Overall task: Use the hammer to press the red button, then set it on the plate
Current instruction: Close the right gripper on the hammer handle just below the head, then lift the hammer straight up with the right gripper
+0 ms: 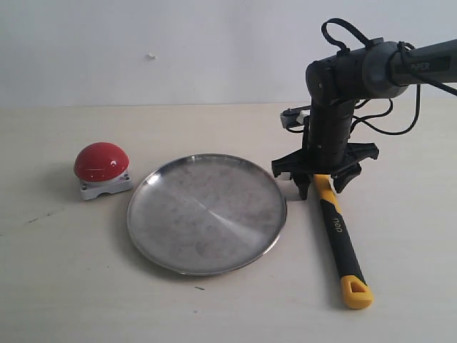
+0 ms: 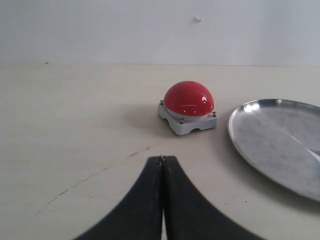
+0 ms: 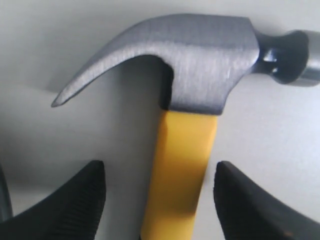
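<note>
The hammer lies on the table to the right of the plate, its yellow end toward the front edge. Its grey head and yellow neck fill the right wrist view. My right gripper hangs open straight over the neck just below the head, one finger on each side with a gap to the handle. The red button sits on its white-grey base left of the plate, also seen as the red button in the left wrist view. My left gripper is shut and empty, short of the button.
The plate's rim reaches into the left wrist view beside the button. A pale wall runs along the back of the table. A cable loops off the right arm above the hammer's head.
</note>
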### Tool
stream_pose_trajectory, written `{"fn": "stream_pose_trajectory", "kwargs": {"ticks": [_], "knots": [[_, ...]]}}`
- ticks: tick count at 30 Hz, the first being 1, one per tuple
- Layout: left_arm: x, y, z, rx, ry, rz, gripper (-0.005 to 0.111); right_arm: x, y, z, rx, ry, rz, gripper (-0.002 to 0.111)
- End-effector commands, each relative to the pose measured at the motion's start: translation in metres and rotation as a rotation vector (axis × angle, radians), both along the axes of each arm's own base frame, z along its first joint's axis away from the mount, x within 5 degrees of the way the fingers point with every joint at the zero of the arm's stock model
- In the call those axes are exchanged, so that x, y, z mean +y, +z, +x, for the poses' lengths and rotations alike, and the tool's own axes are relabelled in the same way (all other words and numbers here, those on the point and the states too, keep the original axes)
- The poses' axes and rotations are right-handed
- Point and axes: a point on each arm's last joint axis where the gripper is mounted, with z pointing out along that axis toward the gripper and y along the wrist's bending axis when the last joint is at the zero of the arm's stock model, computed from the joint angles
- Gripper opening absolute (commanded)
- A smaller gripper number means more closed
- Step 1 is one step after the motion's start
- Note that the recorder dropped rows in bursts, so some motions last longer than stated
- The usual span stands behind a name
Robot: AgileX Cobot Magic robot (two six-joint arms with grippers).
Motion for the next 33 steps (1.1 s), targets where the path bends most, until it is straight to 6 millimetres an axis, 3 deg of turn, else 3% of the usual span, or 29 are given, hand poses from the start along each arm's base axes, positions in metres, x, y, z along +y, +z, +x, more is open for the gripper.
{"fn": "stream_pose_trajectory", "kwargs": {"ticks": [1,14,18,24,25,29,33], "knots": [[0.0,0.001,0.0,-0.01,0.002,-0.008,0.0,-0.001,0.0,0.002,-0.006,0.003,-0.006,0.061],[0.0,0.001,0.0,-0.01,0.002,-0.008,0.0,-0.001,-0.012,0.002,0.016,0.003,-0.014,0.056],[0.0,0.001,0.0,-0.01,0.002,-0.008,0.0,-0.001,-0.012,0.001,0.018,0.003,-0.014,0.04],[0.0,0.001,0.0,-0.01,0.002,-0.008,0.0,0.0,-0.012,0.002,0.013,0.003,-0.013,0.0],[0.0,0.001,0.0,-0.01,0.002,-0.008,0.0,0.0,-0.011,0.003,0.003,0.001,-0.008,0.0],[0.0,0.001,0.0,-0.01,0.002,-0.008,0.0,0.0,0.0,0.005,-0.037,0.005,0.005,0.0],[0.0,0.001,0.0,-0.01,0.002,-0.008,0.0,-0.003,0.033,0.008,-0.146,0.04,-0.012,0.0]]}}
